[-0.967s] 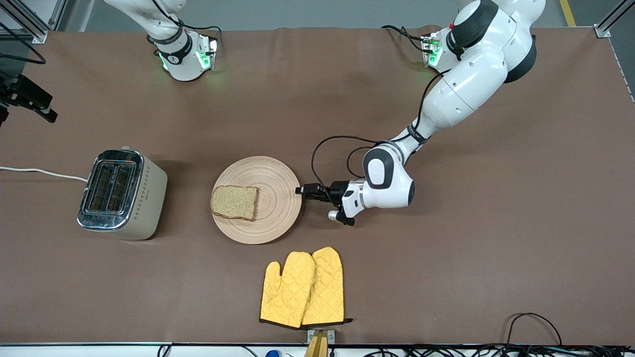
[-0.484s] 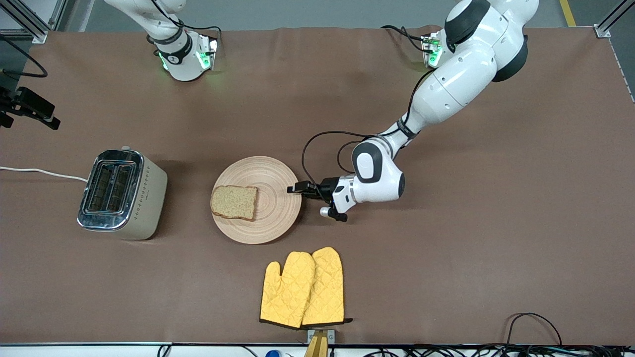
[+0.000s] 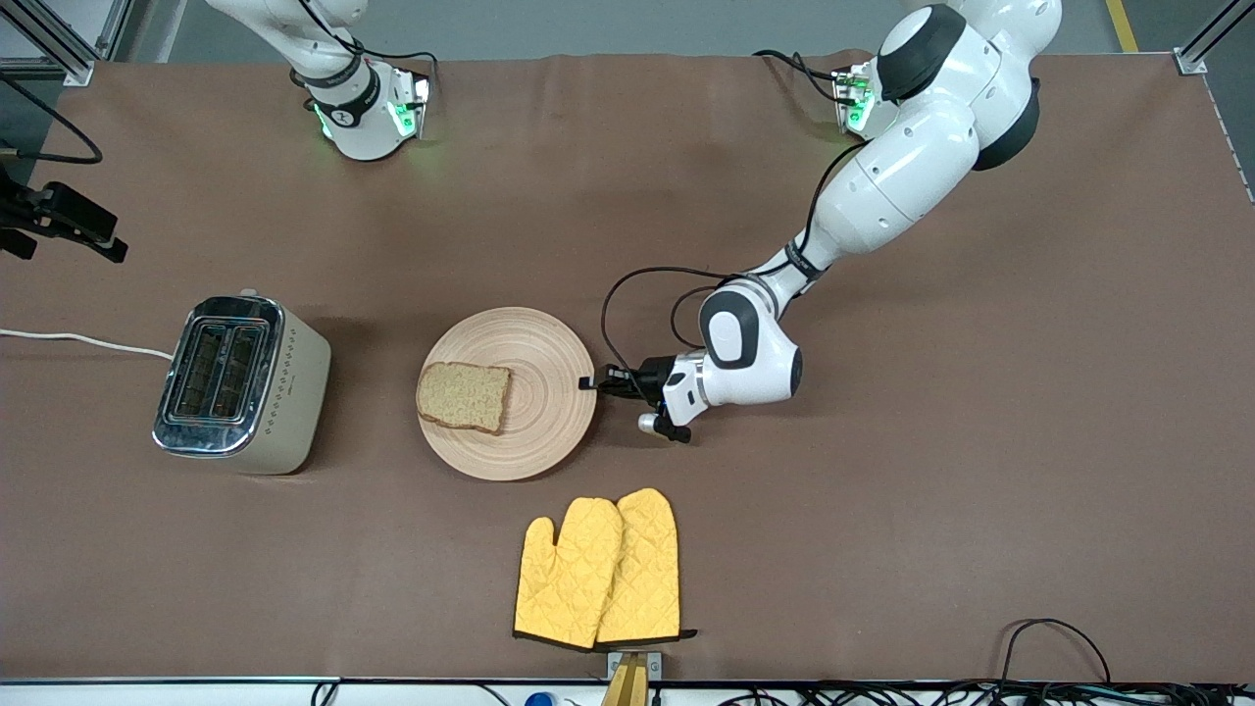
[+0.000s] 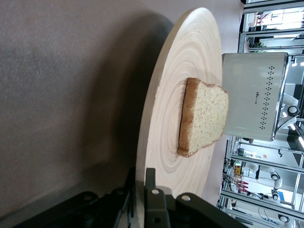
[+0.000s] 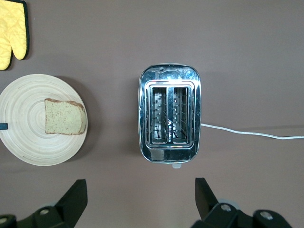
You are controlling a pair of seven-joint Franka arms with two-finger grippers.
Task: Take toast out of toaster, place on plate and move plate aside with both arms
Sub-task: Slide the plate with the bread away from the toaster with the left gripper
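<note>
The toast (image 3: 464,397) lies flat on the round wooden plate (image 3: 544,392), on the side toward the toaster. My left gripper (image 3: 588,382) is low at the plate's edge toward the left arm's end, shut on the rim. In the left wrist view the fingers (image 4: 151,187) pinch the plate (image 4: 166,142) from above and below, with the toast (image 4: 202,116) farther in. My right gripper (image 5: 140,202) hangs open and empty high over the table beside the toaster, and the right arm waits. From there the plate (image 5: 23,123) and toast (image 5: 65,117) show too.
A steel-topped toaster (image 3: 240,384) with empty slots stands toward the right arm's end, its white cord (image 3: 78,341) running off the table. A pair of yellow oven mitts (image 3: 598,571) lies nearer the front camera than the plate.
My left gripper slid toward the plate and closed on its rim. Plate and toast have stayed put.
</note>
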